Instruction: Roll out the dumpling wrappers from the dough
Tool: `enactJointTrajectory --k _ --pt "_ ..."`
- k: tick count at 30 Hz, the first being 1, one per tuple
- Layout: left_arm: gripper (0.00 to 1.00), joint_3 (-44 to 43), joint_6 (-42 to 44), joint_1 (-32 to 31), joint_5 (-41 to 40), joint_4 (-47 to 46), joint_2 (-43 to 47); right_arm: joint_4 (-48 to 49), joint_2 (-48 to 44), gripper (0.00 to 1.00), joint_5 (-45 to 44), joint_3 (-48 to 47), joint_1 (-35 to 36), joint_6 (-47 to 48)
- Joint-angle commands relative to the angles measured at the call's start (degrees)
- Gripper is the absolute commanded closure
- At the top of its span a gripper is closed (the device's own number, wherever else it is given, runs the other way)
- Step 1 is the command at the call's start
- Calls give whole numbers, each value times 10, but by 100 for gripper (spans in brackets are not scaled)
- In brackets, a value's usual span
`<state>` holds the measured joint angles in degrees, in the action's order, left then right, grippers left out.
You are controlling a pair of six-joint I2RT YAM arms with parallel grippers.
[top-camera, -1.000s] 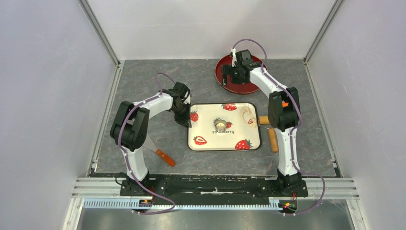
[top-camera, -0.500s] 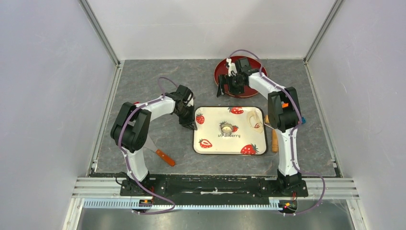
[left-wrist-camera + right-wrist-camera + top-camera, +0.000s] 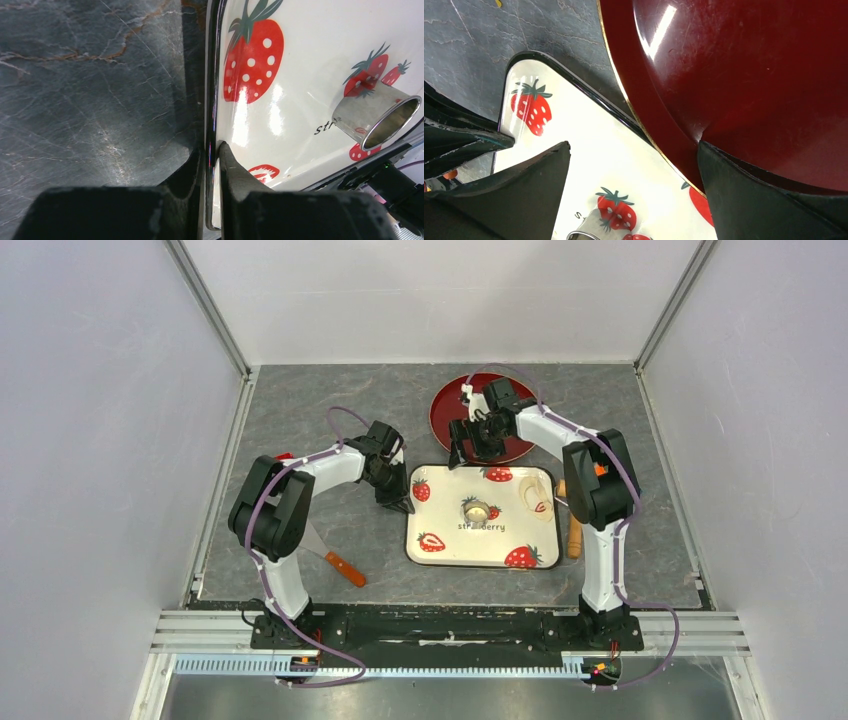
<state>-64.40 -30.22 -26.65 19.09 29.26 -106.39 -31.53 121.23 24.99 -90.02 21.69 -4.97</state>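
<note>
From my station I see the left gripper (image 3: 400,502) clenched on the left rim of the strawberry tray (image 3: 450,540). In the left wrist view its fingers (image 3: 235,175) are nearly together, with the black rim pinched between them, one finger on the table side and the other on the printed white surface. The right gripper (image 3: 468,445) is released, its jaws spread wide and holding nothing. In the right wrist view one finger (image 3: 519,195) hangs over the tray's far corner. The other finger (image 3: 764,200) sits at the near edge of the red plate (image 3: 749,75), and I cannot tell whether it touches it. The plate lies just beyond the tray's far edge, and its rim overlaps that edge in the wrist view. A leftover ring of pale cream dough lies on the right end of the tray, clear of both grippers. The metal ring cutter (image 3: 475,508) stands near the tray's middle. A wooden rolling pin (image 3: 573,537) lies just beside the tray's right edge, partly hidden by the right arm. An orange-handled spatula (image 3: 342,566) rests on the table near the left arm.
</note>
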Motion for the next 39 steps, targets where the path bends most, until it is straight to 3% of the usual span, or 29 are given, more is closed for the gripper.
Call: enactJointTrajectory --k 1,10,19,26,32,39 --pt "98 26 -13 -9 -58 17 -18 -57 -36 2 -10 -19 10 -15" --pt "98 34 -15 -9 -61 15 -17 -77 -142 8 -103 29 10 2" --pt "98 51 -26 -9 -69 11 -9 -121 -209 39 -99 150 9 37" --pt "98 54 -31 -9 -77 8 -7 -79 -228 51 -49 248 20 30" --pt "98 56 -30 -9 -75 8 -7 -69 -222 56 -43 257 31 21" --pt "98 57 -29 -9 -73 8 -8 -79 -216 81 -55 231 33 18"
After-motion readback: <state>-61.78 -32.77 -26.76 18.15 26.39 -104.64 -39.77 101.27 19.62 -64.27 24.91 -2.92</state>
